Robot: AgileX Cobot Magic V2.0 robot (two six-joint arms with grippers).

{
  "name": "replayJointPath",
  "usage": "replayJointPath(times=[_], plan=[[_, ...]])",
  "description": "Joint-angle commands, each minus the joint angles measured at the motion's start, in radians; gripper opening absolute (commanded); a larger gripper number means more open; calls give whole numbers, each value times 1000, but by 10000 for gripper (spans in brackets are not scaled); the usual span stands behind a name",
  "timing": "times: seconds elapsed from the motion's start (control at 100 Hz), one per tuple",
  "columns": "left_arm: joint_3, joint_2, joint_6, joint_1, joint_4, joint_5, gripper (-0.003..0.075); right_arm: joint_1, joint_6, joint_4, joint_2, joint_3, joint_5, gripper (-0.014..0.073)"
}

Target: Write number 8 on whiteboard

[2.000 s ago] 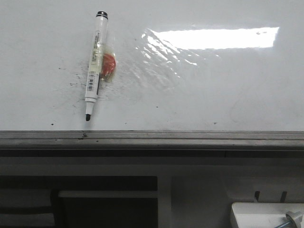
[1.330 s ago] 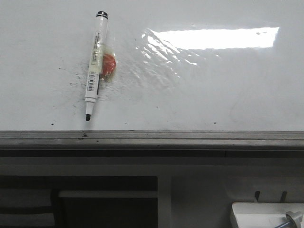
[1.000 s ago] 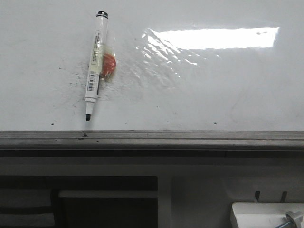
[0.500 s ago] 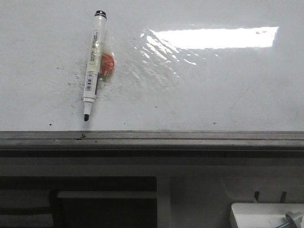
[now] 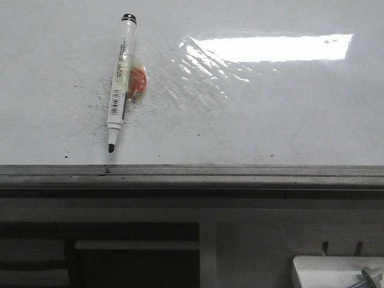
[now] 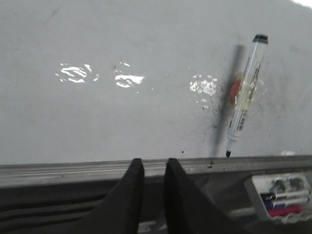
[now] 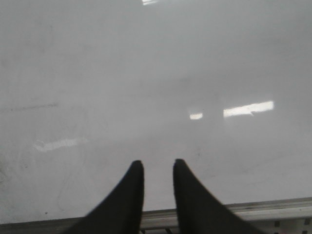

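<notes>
The whiteboard (image 5: 270, 108) is glossy white with a bright glare patch and faint grey specks. No number 8 shows on it in any view. A white marker with a black cap and black tip (image 5: 120, 78) lies on the board at the upper left, beside a red-orange blob (image 5: 138, 82). It also shows in the left wrist view (image 6: 245, 92). My left gripper (image 6: 153, 162) is over the grey edge rail (image 6: 73, 169), its jaws slightly apart and empty, left of the marker. My right gripper (image 7: 158, 163) is over bare board (image 7: 146, 73), jaws slightly apart and empty.
The grey metal rail (image 5: 192, 175) runs along the board's near edge. Below it is a grey frame with dark openings (image 5: 138, 240). A white block with a bolt (image 5: 336, 270) sits at the lower right. A clear tray of markers (image 6: 282, 195) lies below the rail.
The front view shifted slightly half a second ago and is back. The marker and board have not moved.
</notes>
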Motion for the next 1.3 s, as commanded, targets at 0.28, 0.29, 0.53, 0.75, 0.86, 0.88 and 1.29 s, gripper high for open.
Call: replayJointPath(times=[0.28,0.29,0.53,0.75,0.86,0.88,1.29], plan=[[-179,390,371,-149,-371,23,353,49,-29,-23,126,-132,0,492],[-179,399,374,-156,-376,11,353,54,-29,-25,129,-132,0,492],[-182,526,378,-411,-398,-311,353,77,-29,-32,160,-132,-4,492],[-186,639,378,-486,-467,-506,353,77,-29,-32,172,-132,-15,492],[-205,688,378,-486,-471,-514,353,77,-29,-32,172,-132,-18,492],[-210,696,378,-486,-471,-514,352,77,-29,-32,172,-132,-18,492],[-263,814,378,-486,-469,-510,174,77,-29,-32,172,-132,-42,491]])
